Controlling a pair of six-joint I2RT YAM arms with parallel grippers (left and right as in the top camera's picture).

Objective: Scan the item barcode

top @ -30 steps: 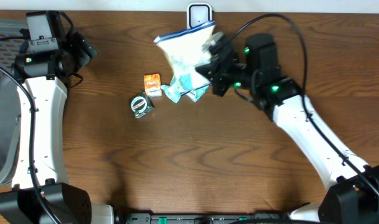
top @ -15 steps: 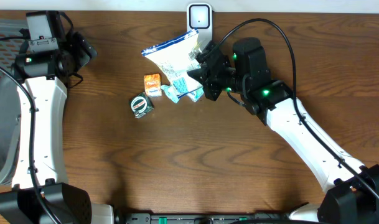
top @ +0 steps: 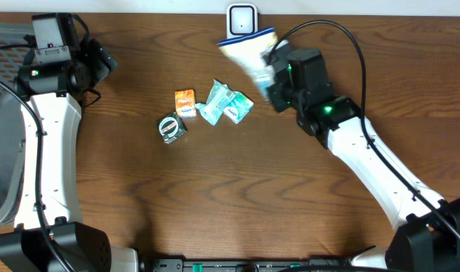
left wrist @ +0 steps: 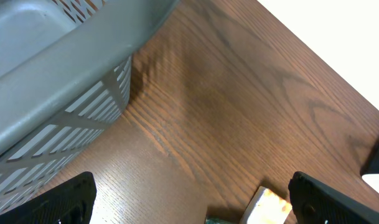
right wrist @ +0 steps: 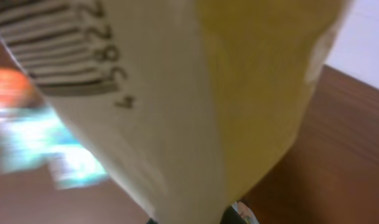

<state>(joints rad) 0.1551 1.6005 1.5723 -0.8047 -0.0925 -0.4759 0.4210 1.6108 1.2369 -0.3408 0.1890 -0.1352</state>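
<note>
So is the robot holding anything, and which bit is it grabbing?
Yes. The right gripper is shut on the bag, pinching the end nearest its arm. The left gripper is open and holds nothing.

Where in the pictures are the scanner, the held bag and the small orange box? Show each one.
scanner (top: pixel 242 18): overhead view, middle of its front face.
bag (top: pixel 248 54): overhead view, its pale side.
orange box (top: pixel 185 100): overhead view, its top face.

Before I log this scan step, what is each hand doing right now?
Left hand: open, holding nothing.
Right hand: closed, holding the white bag.
</note>
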